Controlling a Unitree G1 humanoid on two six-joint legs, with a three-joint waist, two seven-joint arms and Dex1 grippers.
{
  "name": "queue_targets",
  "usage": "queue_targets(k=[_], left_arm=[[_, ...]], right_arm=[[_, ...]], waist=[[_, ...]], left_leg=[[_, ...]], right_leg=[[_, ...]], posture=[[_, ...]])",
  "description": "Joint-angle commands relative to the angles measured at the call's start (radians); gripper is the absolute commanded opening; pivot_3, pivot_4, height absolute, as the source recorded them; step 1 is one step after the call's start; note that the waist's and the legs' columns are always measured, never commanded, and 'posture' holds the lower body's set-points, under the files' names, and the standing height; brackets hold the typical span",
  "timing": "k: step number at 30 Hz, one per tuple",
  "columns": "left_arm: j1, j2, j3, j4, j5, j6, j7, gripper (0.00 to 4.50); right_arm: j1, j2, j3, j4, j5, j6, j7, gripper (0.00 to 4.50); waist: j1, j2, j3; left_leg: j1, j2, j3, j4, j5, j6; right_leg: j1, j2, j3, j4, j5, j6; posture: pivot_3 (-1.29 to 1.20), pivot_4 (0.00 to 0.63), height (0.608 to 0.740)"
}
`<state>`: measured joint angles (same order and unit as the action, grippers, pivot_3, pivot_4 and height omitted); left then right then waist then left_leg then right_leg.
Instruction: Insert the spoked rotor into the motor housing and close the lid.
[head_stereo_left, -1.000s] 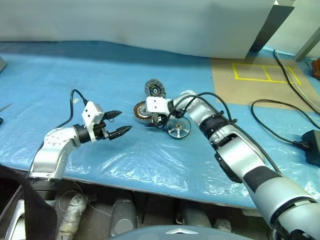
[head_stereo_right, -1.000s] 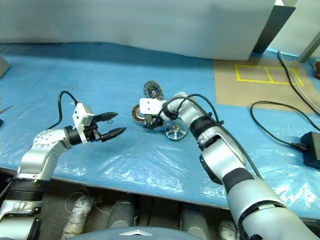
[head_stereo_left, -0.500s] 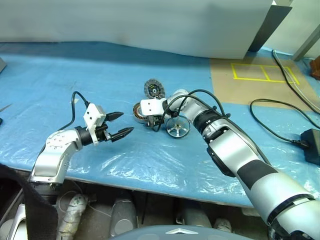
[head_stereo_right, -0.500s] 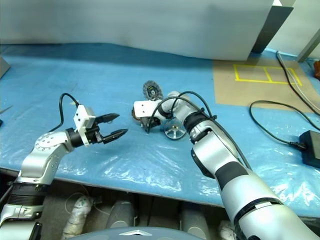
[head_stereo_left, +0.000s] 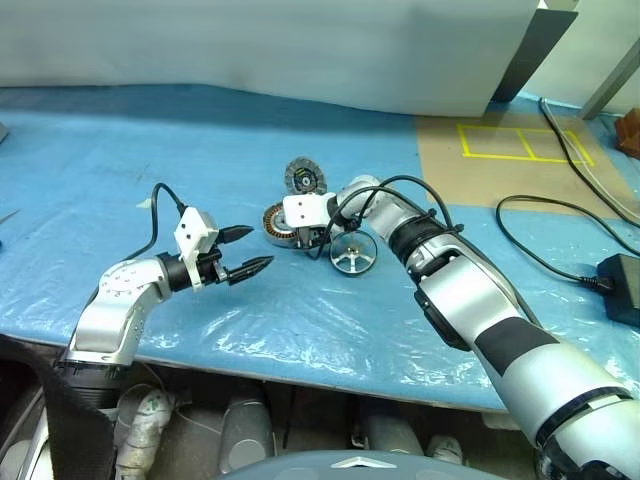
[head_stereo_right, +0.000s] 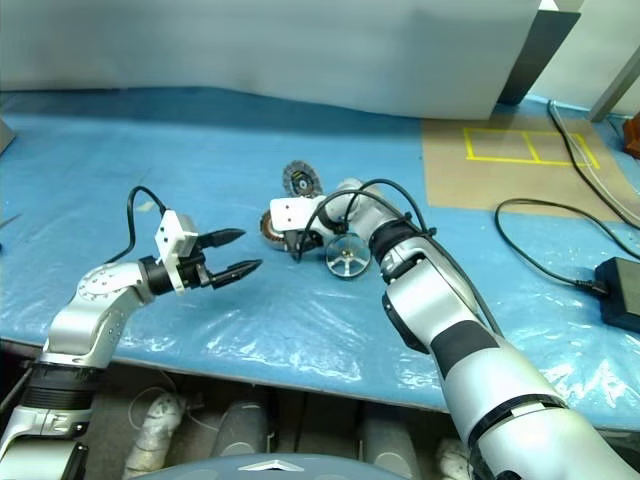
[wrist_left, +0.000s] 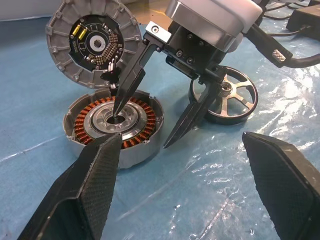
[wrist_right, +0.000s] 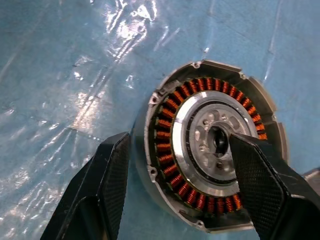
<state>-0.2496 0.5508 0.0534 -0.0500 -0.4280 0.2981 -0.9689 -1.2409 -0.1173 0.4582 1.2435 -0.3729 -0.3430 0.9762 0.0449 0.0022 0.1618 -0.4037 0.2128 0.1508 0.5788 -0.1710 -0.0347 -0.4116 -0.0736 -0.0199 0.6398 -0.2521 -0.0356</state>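
Nearest us, our left gripper (head_stereo_left: 243, 251) hovers wide open and empty, pointing toward the parts. Beyond it our right gripper (wrist_left: 152, 120) hovers over the motor housing's (wrist_left: 114, 125) wall, one fingertip above its hollow centre, the other outside, gripping nothing. The spoked rotor (wrist_left: 225, 102) lies tilted just beside, nearer our right arm. Farthest, the lid (wrist_left: 93, 44) leans upright.

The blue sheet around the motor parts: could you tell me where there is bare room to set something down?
Bare sheet lies behind the left gripper, and more near the front edge. It is crowded where the motor housing, lid, spoked rotor and right gripper cluster.
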Motion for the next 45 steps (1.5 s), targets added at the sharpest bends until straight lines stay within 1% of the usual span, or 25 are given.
queue_targets(k=[1, 14, 19, 25, 28, 29, 30, 35, 38, 41, 43, 45], left_arm=[[-0.004, 0.007, 0.015, -0.037, -0.03, 0.009, -0.013, 4.02], [0.0, 0.001, 0.027, -0.035, -0.041, 0.012, 0.007, 4.02], [0.007, 0.011, 0.02, -0.037, -0.025, 0.004, 0.004, 4.02], [0.009, 0.009, 0.02, -0.037, -0.023, 0.002, 0.008, 4.02], [0.008, 0.006, 0.02, -0.037, -0.025, 0.002, 0.012, 4.08], [0.007, 0.005, 0.02, -0.036, -0.024, 0.001, 0.013, 4.08], [0.008, 0.005, 0.02, -0.036, -0.024, 0.0, 0.015, 4.08], [0.011, 0.0, 0.021, -0.039, -0.032, 0.007, 0.023, 4.08], [0.009, 0.0, 0.026, -0.046, -0.042, 0.016, 0.025, 4.08], [0.001, 0.006, 0.028, -0.035, -0.039, 0.011, 0.019, 4.08], [0.003, 0.007, 0.029, -0.033, -0.037, 0.006, 0.018, 4.08], [0.011, 0.007, 0.03, -0.04, -0.039, 0.007, 0.018, 4.08]], right_arm=[[-0.037, -0.011, -0.025, 0.0, 0.003, -0.001, -0.009, 3.24], [0.001, 0.047, -0.007, -0.005, -0.024, -0.018, -0.004, 3.24], [-0.005, 0.035, 0.013, 0.022, -0.071, -0.004, -0.07, 3.24], [0.0, 0.027, 0.005, 0.034, -0.072, 0.014, -0.041, 3.24], [0.003, 0.024, 0.017, 0.028, -0.081, -0.01, -0.017, 2.63], [0.004, 0.024, 0.02, 0.025, -0.083, -0.016, -0.006, 2.32], [0.004, 0.025, 0.023, 0.022, -0.085, -0.023, 0.004, 2.11], [-0.006, 0.031, 0.045, 0.007, -0.102, -0.046, 0.027, 2.09], [-0.02, 0.029, 0.012, -0.026, -0.047, -0.038, 0.145, 2.09], [0.011, -0.02, 0.016, -0.121, -0.012, -0.086, 0.302, 2.09], [0.083, -0.074, 0.032, -0.267, 0.023, -0.113, 0.414, 2.09], [0.166, -0.113, 0.041, -0.435, 0.072, -0.094, 0.499, 2.09]], waist=[[-0.001, 0.0, 0.0], [-0.002, 0.001, 0.0], [-0.002, 0.001, 0.001], [0.0, 0.001, 0.001], [0.0, 0.001, 0.0], [-0.001, 0.001, 0.0], [-0.001, 0.001, 0.0], [-0.002, 0.001, 0.0], [-0.003, 0.001, 0.001], [-0.002, 0.001, 0.001], [0.003, 0.001, 0.001], [0.005, 0.0, 0.001]], left_leg=[[0.0, 0.0, 0.0, 0.0, 0.0, 0.0], [-0.002, 0.0, 0.001, 0.0, 0.0, 0.0], [-0.002, 0.001, 0.001, 0.0, 0.0, 0.0], [-0.002, 0.0, 0.001, 0.0, 0.0, 0.0], [-0.002, 0.0, 0.001, 0.0, 0.0, 0.0], [-0.002, 0.0, 0.001, 0.0, 0.0, 0.0], [-0.001, 0.0, 0.001, 0.0, 0.0, 0.0], [-0.001, 0.001, 0.001, 0.0, 0.0, 0.0], [-0.001, 0.001, 0.001, -0.001, 0.0, 0.0], [-0.002, 0.001, 0.001, -0.001, -0.001, 0.002], [-0.002, 0.001, 0.001, -0.001, -0.001, 0.003], [-0.003, 0.001, 0.001, 0.0, 0.001, 0.006]], right_leg=[[0.0, 0.0, 0.0, 0.0, 0.0, 0.0], [-0.003, 0.0, 0.0, 0.001, 0.0, 0.0], [-0.004, 0.0, 0.0, 0.001, 0.0, 0.0], [-0.003, 0.0, 0.0, 0.001, 0.0, 0.0], [-0.003, 0.0, 0.0, 0.001, 0.0, 0.0], [-0.003, 0.0, 0.001, 0.001, 0.0, 0.0], [-0.003, 0.0, 0.001, 0.001, 0.0, 0.0], [-0.003, 0.0, 0.001, 0.001, 0.0, 0.0], [-0.003, 0.0, 0.001, 0.001, 0.0, -0.001], [-0.003, 0.0, 0.001, 0.001, 0.0, -0.001], [-0.003, 0.0, 0.0, 0.001, 0.0, -0.001], [-0.003, 0.0, 0.0, 0.001, 0.0, -0.001]], posture=[[0.0, 0.15, 0.74], [0.0, 0.15, 0.74], [0.0, 0.15, 0.74], [0.0, 0.15, 0.74], [0.0, 0.15, 0.74], [0.0, 0.15, 0.74], [0.0, 0.15, 0.74], [0.0, 0.15, 0.74], [0.0, 0.15, 0.74], [0.0, 0.15, 0.74], [0.0, 0.15, 0.74], [0.0, 0.15, 0.74]])
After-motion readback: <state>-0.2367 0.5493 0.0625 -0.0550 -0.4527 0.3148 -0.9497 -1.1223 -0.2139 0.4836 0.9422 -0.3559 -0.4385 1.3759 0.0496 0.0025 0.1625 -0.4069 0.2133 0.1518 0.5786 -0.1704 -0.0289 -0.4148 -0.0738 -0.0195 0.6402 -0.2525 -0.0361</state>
